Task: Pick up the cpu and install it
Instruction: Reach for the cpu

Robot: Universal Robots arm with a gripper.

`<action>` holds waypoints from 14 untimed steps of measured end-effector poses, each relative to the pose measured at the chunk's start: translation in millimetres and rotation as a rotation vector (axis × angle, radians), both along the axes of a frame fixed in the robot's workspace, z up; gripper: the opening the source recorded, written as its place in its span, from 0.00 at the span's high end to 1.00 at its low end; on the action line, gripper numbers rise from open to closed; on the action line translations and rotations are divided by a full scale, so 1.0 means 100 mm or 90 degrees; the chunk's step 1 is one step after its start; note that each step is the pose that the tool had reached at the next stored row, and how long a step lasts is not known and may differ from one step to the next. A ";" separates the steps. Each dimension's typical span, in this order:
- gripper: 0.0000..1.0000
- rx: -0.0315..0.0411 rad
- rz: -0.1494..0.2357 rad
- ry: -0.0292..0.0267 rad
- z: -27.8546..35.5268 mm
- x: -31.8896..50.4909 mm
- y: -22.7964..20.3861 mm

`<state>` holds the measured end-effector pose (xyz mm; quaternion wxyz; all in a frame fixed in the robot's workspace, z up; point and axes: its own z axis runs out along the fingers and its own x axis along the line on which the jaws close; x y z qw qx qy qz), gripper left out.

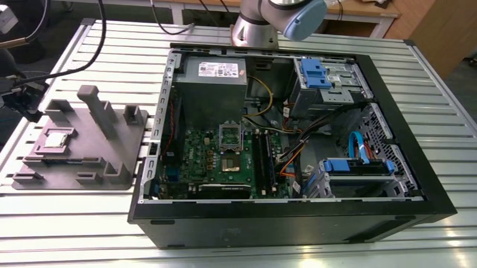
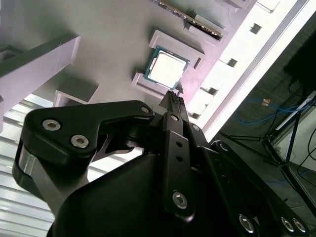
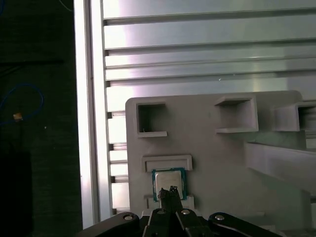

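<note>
Sitting in grey fixture (image 1: 128, 162), cpu (image 1: 58, 138) (slatted table (image 1: 75, 223))

Black computer case (image 1: 298, 223) with its side off, flat on a slatted metal table (image 1: 75, 240). Inside the case, against its far wall, a grey power-supply box (image 1: 212, 78). Nearer the case's front wall, a green board (image 1: 201, 162) with long black memory slots (image 1: 262, 159). In the case's far corner on the exterior view's right, a blue drive bracket (image 1: 316, 72). A second blue bracket (image 1: 356, 166) toward the near corner, with a blue cable (image 1: 351, 144) curving above it and orange wires (image 1: 292, 156) between board and brackets. Just beside the case, on the exterior view's left, a grey moulded tray (image 1: 130, 139) with an upright post (image 1: 97, 109) and small open pockets. Beyond the case's far wall, a wooden bench (image 1: 358, 10).
</note>
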<state>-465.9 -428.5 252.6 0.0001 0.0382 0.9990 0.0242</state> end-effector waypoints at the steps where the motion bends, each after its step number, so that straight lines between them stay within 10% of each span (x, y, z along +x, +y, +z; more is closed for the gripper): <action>1: 0.89 0.0000 0.000 0.0001 -0.018 0.000 -0.001; 14: 0.89 0.0000 0.000 0.0001 -0.102 0.000 -0.003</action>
